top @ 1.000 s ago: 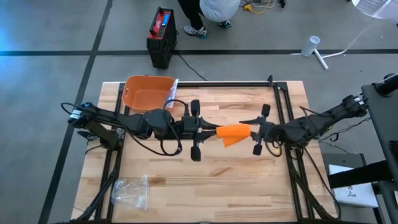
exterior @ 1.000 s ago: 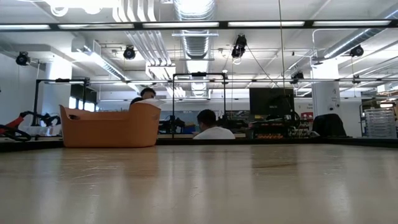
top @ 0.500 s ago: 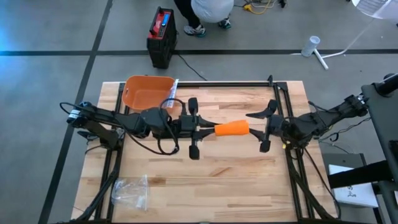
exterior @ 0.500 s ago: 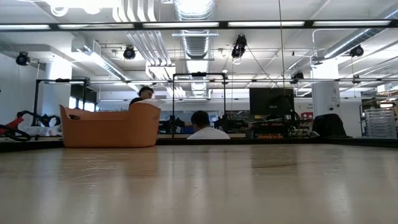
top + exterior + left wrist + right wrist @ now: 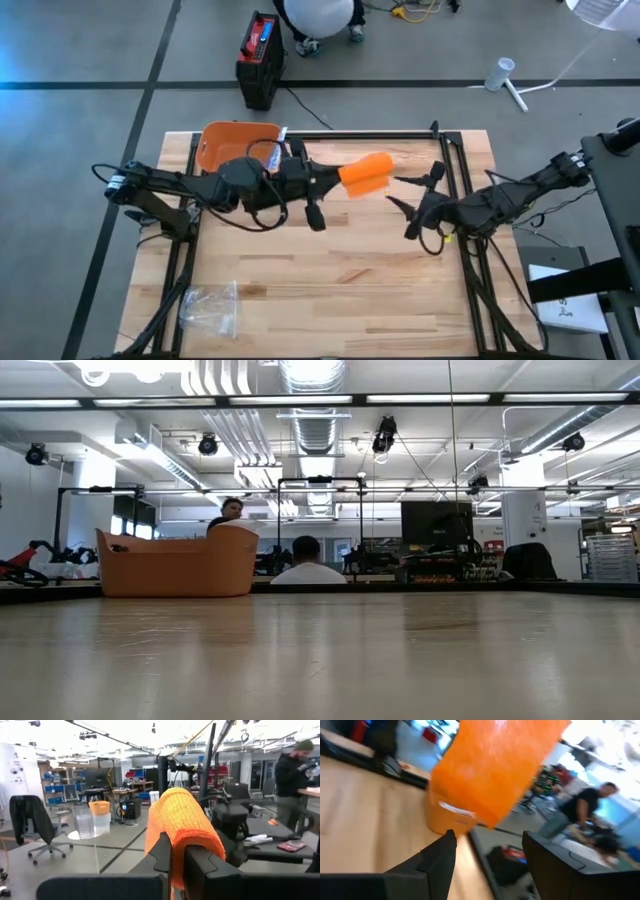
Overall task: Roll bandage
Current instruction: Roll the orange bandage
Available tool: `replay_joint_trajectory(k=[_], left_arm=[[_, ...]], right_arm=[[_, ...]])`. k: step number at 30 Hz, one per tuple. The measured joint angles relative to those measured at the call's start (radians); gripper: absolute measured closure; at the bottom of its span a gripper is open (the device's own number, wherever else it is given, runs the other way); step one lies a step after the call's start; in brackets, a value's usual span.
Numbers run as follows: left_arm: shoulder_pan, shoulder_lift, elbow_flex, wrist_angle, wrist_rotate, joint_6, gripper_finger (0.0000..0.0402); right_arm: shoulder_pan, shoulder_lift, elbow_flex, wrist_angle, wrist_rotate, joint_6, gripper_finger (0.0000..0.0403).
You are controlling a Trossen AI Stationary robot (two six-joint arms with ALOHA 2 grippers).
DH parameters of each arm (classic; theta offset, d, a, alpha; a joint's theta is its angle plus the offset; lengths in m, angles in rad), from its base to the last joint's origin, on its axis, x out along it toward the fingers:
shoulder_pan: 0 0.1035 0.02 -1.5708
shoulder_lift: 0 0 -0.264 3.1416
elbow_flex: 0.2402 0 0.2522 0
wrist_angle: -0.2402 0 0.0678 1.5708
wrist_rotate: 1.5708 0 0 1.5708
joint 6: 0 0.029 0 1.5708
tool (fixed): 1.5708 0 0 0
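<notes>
The orange bandage [image 5: 366, 172] is a rolled bundle held above the table's middle, toward the far side. My left gripper [image 5: 333, 181] is shut on its near end; in the left wrist view the roll [image 5: 182, 817] rises just beyond the two fingers. My right gripper [image 5: 397, 191] stands open a little to the right of the roll's free end, touching nothing. In the right wrist view the bandage [image 5: 497, 765] floats blurred ahead of the spread fingers. My left gripper pinches the end of the bandage roll [image 5: 176, 839] between its two fingers. The fingers come from the table's left and lie along the roll. The roll sticks out past the fingertips toward the right and far side, lifted clear of the table.
An orange basket [image 5: 235, 147] stands at the table's far left, close behind my left arm; it shows too in the low view [image 5: 176, 565]. A clear plastic bag [image 5: 210, 307] lies near the front left corner. People are in the room beyond the table.
My right gripper has opened, let go of the bandage's right end and drawn back slightly. My left gripper has swung toward the table's far edge and turned, carrying the bandage, which now points toward the far right, clear of the table.
</notes>
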Motion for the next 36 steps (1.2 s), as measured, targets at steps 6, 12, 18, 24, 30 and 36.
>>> replay_joint_trajectory(k=[6, 12, 18, 24, 30, 36], left_arm=[[0.002, -0.025, 0.000, 0.003, -0.023, -0.043, 0.0391], [-0.003, -0.027, 0.000, -0.002, 0.078, 0.029, 0.0391], [-0.014, -0.027, 0.000, 0.005, 0.113, 0.018, 0.0391], [-0.016, -0.027, 0.000, 0.016, 0.125, 0.037, 0.0391], [-0.015, -0.023, 0.000, 0.020, 0.140, 0.075, 0.0391], [-0.016, -0.023, 0.000, 0.018, 0.157, 0.082, 0.0391]], right_arm=[[0.036, 0.047, -0.006, -0.005, 0.094, -0.082, 0.0193], [-0.011, 0.087, -0.099, 0.163, -0.257, 0.196, 0.0198], [-0.092, 0.085, -0.397, 0.811, -0.320, 0.226, 0.0198], [-0.177, 0.189, -0.584, 1.405, -0.566, 0.341, 0.0199], [-0.190, 0.302, -0.542, 1.535, -0.620, 0.358, 0.0197], [-0.191, 0.375, -0.468, 1.534, -0.638, 0.346, 0.0202]])
